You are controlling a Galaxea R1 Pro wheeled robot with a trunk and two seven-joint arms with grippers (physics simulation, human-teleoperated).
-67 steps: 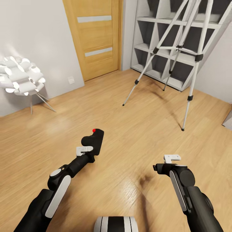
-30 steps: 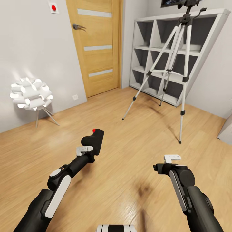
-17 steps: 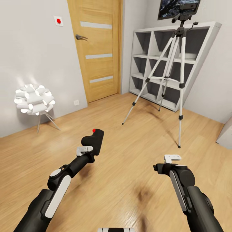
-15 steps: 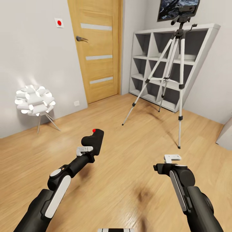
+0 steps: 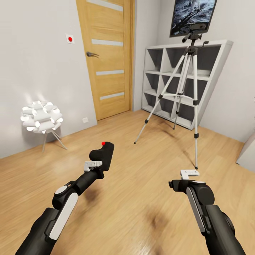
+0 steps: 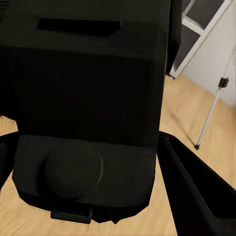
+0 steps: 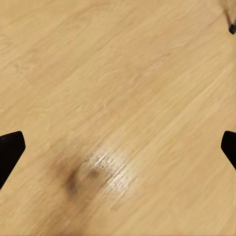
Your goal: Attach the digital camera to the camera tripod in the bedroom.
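Note:
My left gripper (image 5: 98,167) is shut on the digital camera (image 5: 102,154), a small black box with a red button on top, held above the wood floor. Up close in the left wrist view, the camera's black body (image 6: 88,98) sits between the fingers (image 6: 196,191). The camera tripod (image 5: 184,88) stands ahead to the right on silver legs, its black head and pan handle showing. One of its legs (image 6: 214,108) appears past the camera. My right gripper (image 5: 178,184) hangs open over bare floor, and the right wrist view shows its fingertips wide apart (image 7: 118,147).
A grey cube shelf (image 5: 170,78) stands behind the tripod with a dark picture (image 5: 193,16) on the wall above. A wooden door (image 5: 109,60) is at the back, a lit white lamp (image 5: 41,116) at the left, and a grey furniture edge (image 5: 248,152) at the right.
The head view has tilted upward, bringing the tripod's head, the door handle and the wall picture into sight. Both arms hold the same pose, with the camera still gripped.

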